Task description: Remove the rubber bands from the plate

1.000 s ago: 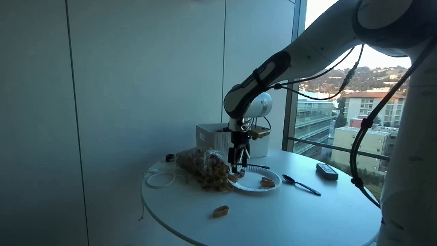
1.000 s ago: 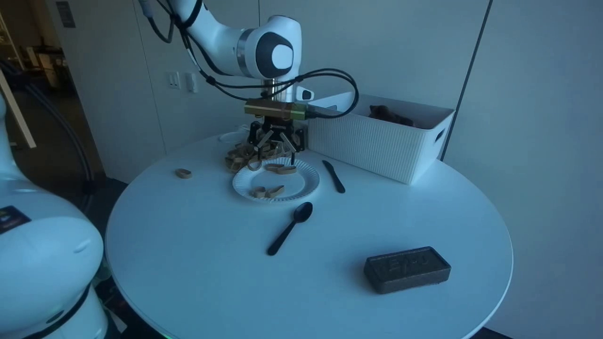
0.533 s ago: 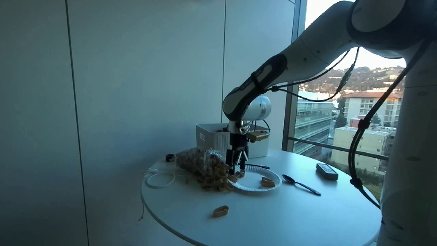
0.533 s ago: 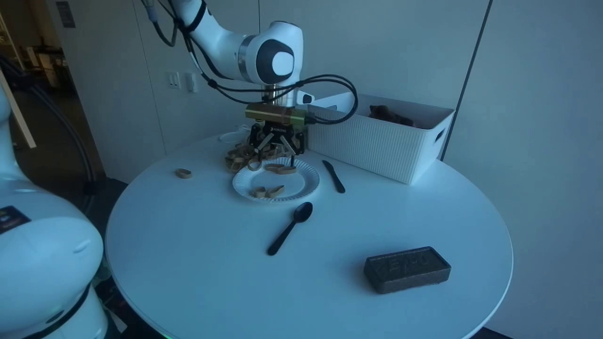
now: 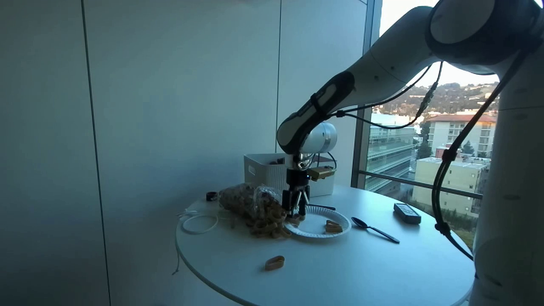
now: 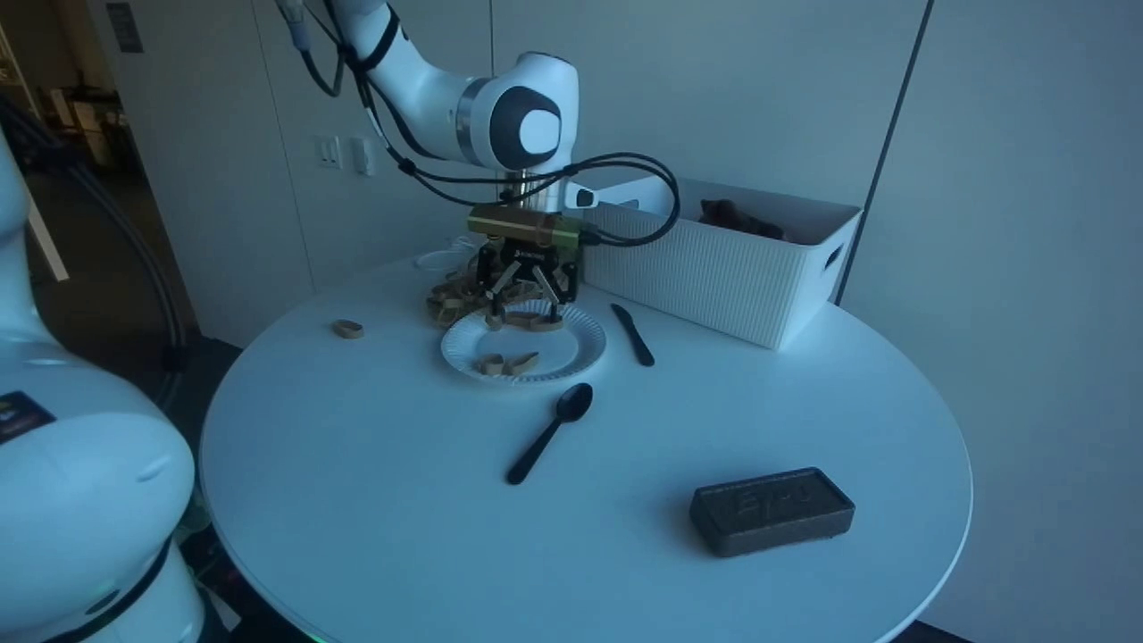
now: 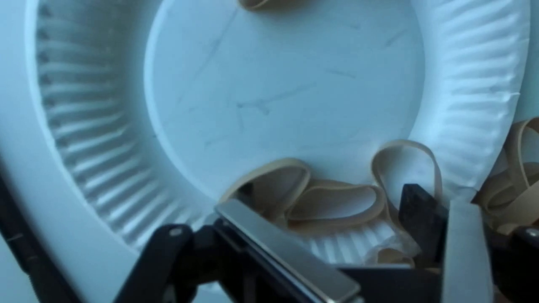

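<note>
On the plate, rubber bands, 1 with long axis pointing jaw to jaw, gripper spread wide

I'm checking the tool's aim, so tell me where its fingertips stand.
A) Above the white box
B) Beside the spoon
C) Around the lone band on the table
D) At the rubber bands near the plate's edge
D: the wrist view shows the tool, jaws apart, at the rubber bands on the plate, near its rim.
</note>
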Robot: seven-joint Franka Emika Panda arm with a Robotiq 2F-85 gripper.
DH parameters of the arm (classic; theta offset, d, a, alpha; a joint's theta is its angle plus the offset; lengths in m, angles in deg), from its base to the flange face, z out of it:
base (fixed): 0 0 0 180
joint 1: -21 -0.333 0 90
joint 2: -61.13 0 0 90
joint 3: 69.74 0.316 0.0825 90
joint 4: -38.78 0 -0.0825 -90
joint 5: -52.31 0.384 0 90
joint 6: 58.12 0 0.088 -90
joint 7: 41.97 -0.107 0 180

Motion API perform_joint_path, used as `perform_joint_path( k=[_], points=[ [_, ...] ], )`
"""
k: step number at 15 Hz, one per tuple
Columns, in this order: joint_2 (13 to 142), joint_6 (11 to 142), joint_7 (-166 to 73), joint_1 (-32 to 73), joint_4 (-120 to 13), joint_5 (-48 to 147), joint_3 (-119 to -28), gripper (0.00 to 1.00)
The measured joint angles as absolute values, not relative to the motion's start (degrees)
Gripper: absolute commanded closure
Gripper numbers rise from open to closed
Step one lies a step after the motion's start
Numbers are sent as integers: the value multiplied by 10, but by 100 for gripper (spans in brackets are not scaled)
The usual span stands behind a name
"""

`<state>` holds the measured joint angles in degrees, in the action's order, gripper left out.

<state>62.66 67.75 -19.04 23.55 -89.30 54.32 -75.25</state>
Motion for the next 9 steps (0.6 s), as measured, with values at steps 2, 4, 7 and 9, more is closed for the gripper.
perform_joint_path(
  k=[2, 4, 7, 9],
  points=[
    [627, 677, -190, 235, -893, 544, -752, 55],
    [626, 677, -190, 235, -892, 548, -752, 70],
    [623, 677, -190, 235, -891, 554, -751, 89],
    [623, 679, -190, 235, -891, 555, -750, 93]
  ],
)
